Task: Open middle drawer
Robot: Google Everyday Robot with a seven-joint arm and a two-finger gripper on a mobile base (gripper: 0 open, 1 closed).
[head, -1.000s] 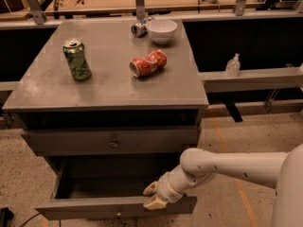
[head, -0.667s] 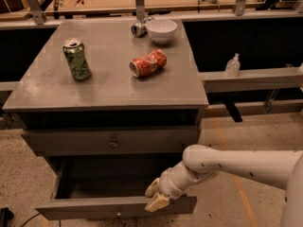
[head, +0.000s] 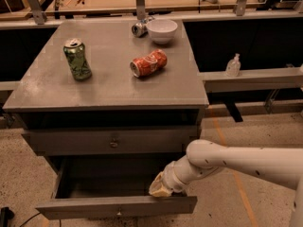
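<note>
The middle drawer (head: 118,205) is pulled out at the bottom of the grey cabinet. Its low flat front panel carries a small knob (head: 118,213), and its plain grey tray (head: 113,179) shows inside. My gripper (head: 161,188) is at the end of the white arm (head: 236,162), which comes in from the right. It sits just behind the right part of the drawer's front panel, at its top edge. It is away from the knob.
Above the open drawer is a taller drawer front (head: 71,142) with a bigger knob (head: 113,141), shut. On the cabinet top (head: 109,86) are a green can (head: 77,59), a lying red can (head: 148,63), a white bowl (head: 162,30) and a silver can (head: 139,28). A rail with a small bottle (head: 233,65) runs at the right.
My gripper and forearm have shifted slightly up and to the right along the drawer's front edge. The drawer stays pulled out about the same.
</note>
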